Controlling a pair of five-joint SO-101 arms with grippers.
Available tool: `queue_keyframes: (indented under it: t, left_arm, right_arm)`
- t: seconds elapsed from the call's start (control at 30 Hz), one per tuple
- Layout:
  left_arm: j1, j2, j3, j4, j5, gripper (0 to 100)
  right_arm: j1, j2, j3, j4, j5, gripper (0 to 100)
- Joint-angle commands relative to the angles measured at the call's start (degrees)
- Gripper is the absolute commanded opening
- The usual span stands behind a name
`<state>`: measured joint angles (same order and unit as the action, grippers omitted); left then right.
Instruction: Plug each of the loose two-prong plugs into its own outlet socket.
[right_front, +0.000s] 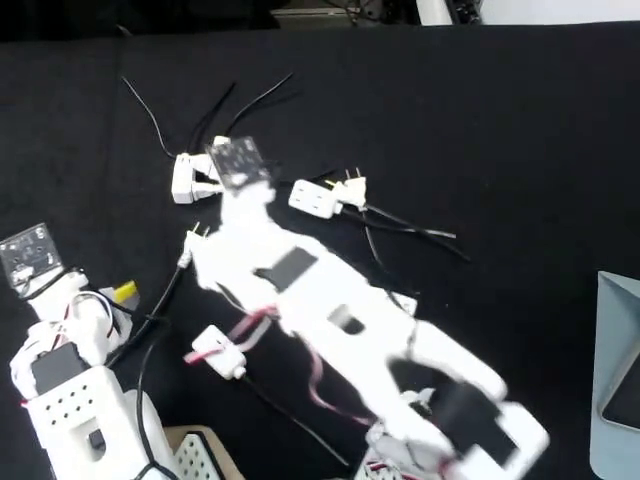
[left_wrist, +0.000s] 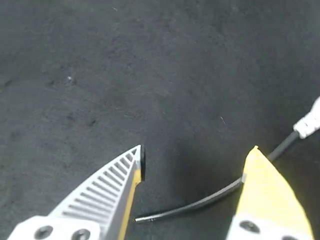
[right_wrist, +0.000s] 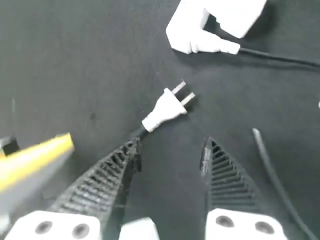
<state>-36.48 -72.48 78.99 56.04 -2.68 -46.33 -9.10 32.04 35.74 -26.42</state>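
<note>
A loose white two-prong plug (right_wrist: 167, 107) lies on the black table just ahead of my right gripper (right_wrist: 170, 145), which is open and holds nothing. Its prongs point toward a white outlet block (right_wrist: 220, 20) that has another plug seated in it. From above, this plug (right_front: 195, 237) lies at the tip of the right arm (right_front: 320, 290), below that outlet (right_front: 188, 178). My left gripper (left_wrist: 197, 150) is open over the plug's black cord (left_wrist: 200, 204). A second outlet (right_front: 314, 199) lies beside another loose plug (right_front: 352, 186).
A third white plug or socket piece (right_front: 215, 350) with a cord lies near the front. Black cords (right_front: 400, 225) trail across the middle of the table. A grey-blue tray (right_front: 615, 380) stands at the right edge. The left arm's base (right_front: 70, 390) is at the front left.
</note>
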Motion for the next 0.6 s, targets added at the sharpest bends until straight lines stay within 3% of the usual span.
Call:
queue_keyframes:
  t: [0.0,0.37,0.57]
  left_arm:
    - [-1.7,-0.7,-2.1,-2.0,1.1,32]
    - [-2.0,-0.7,-2.2,-1.9,1.1,32]
    - [-1.6,-0.7,-2.1,-2.0,1.1,32]
  right_arm:
    - [-1.1,10.9,-12.7,-1.1,-5.2,19.8]
    - [-1.7,34.1,-30.5,-0.1,-8.6,19.5]
    - [-1.7,39.3,-38.1,7.9,-12.0,19.5]
